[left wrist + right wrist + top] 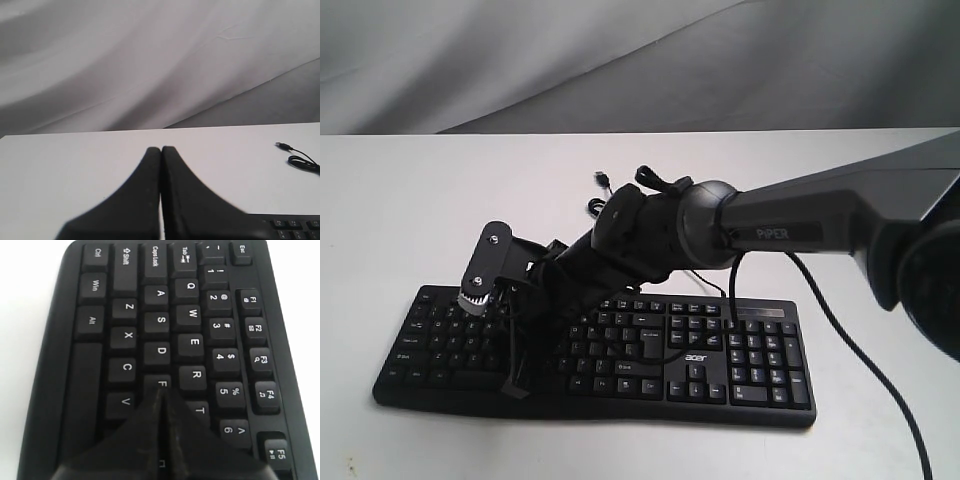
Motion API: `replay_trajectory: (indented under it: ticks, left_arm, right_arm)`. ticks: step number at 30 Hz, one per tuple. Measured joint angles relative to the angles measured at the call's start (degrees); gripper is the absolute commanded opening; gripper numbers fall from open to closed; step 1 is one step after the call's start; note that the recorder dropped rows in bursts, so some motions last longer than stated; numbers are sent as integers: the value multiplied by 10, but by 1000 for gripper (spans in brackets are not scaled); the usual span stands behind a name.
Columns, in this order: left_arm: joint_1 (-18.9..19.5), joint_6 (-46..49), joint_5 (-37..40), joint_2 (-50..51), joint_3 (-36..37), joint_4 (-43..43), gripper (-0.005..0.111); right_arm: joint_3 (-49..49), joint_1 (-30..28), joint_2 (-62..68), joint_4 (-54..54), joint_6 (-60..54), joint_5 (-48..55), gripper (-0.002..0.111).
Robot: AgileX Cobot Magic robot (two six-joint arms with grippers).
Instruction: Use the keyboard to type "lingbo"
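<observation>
The black keyboard (740,350) lies across the white table, its acer logo facing the front. My right arm reaches over it from the right to its left half. The right gripper (515,385) points down at the letter keys. In the right wrist view the right gripper (161,391) is shut, its tips at the edge of the F key (159,383), with V and T on either side; contact cannot be told. The left gripper (161,149) is shut and empty over bare table, beside the keyboard's corner (295,227). It does not show in the exterior view.
The keyboard's thin black USB cable lies coiled behind it, plug (603,180) loose on the table; that plug (283,146) also shows in the left wrist view. A black arm cable (865,355) hangs over the number pad side. Grey cloth backs the white table (400,200).
</observation>
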Motion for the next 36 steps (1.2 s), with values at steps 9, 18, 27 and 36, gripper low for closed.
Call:
replay_trajectory:
  ticks: [9,18,27,36]
  left_arm:
    - [0,0,0,0,0,0,1]
    - [0,0,0,0,0,0,1]
    - [0,0,0,0,0,0,1]
    - [0,0,0,0,0,0,1]
  right_arm:
    - [0,0,-10,-4,5,15,0]
    - [0,5,-19,-53,58,41,0]
    - [0,5,-19,-63,58,49,0]
    - [0,5,-7,-64,60,51,0]
